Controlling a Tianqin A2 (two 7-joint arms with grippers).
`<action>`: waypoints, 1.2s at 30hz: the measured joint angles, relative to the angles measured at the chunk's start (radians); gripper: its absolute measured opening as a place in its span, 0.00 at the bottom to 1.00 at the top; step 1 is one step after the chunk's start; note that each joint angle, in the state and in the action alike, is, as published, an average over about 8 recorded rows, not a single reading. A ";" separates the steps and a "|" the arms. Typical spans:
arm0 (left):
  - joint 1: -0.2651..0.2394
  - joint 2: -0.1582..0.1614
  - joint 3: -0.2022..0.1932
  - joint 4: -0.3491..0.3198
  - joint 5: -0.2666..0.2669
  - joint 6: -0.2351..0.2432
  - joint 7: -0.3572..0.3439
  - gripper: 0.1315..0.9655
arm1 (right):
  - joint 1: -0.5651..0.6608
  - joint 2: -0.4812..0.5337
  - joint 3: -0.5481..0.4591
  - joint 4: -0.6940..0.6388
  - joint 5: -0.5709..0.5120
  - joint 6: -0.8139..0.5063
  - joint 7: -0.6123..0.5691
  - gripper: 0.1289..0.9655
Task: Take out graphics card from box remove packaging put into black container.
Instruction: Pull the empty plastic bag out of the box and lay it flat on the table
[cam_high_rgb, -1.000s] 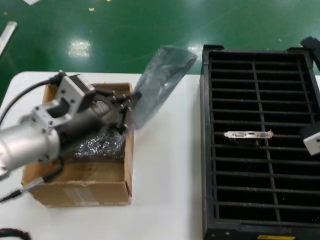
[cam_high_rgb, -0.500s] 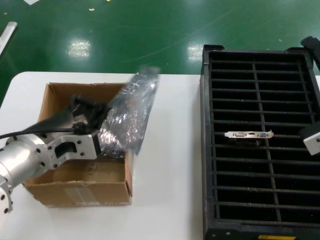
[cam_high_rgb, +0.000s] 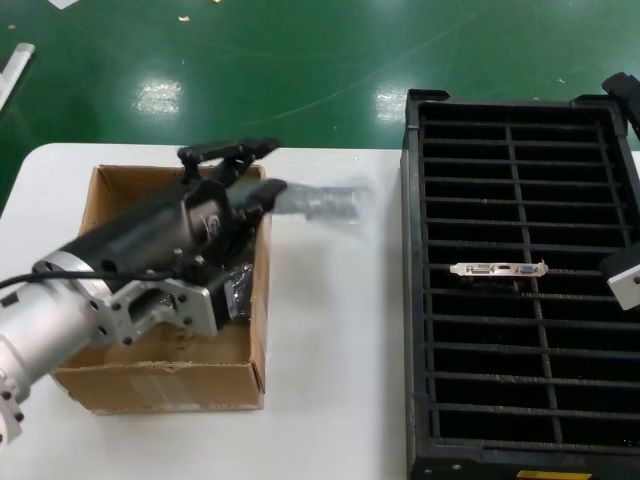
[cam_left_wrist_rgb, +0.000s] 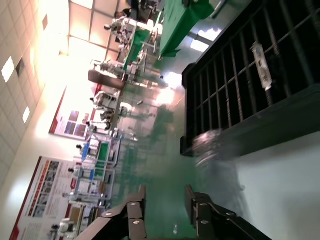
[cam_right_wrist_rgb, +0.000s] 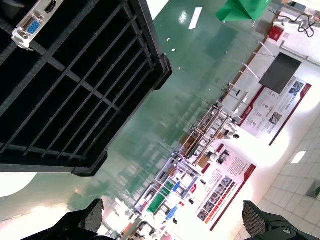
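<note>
The left end effector (cam_high_rgb: 232, 160), fingers apart and empty, hangs over the box (cam_high_rgb: 160, 385). The packaging (cam_high_rgb: 322, 198), limp, light, slippery film, floats at its 3 o'clock; pinch an edge. 1 graphics card (cam_high_rgb: 497, 269) sits in the black container (cam_high_rgb: 414, 300).

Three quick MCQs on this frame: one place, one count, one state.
1. Where is the graphics card?
A. In the box
B. In a slot of the black container
C. On the white table
2. How many cards show in the black container?
A. None
B. One
C. Three
3. The left gripper is:
A. Shut on the card
B. Shut on the packaging
C. Open

Answers:
1. B, the graphics card sits between dividers of the black container, not in the box.
2. B, a single silvery bracket shows.
3. C, the left gripper shows a bare gap between its fingers, with the packaging apart from it.
</note>
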 joint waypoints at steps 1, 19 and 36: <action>0.004 0.000 0.002 -0.006 -0.004 0.001 0.005 0.16 | 0.000 0.000 0.000 0.000 0.000 0.000 0.000 1.00; 0.054 -0.118 -0.064 -0.130 0.098 -0.118 0.230 0.60 | 0.000 0.000 0.000 0.000 0.000 0.000 0.000 1.00; 0.158 -0.154 -0.157 -0.111 0.099 -0.232 0.303 0.90 | -0.063 -0.044 0.046 -0.015 0.197 0.051 -0.017 1.00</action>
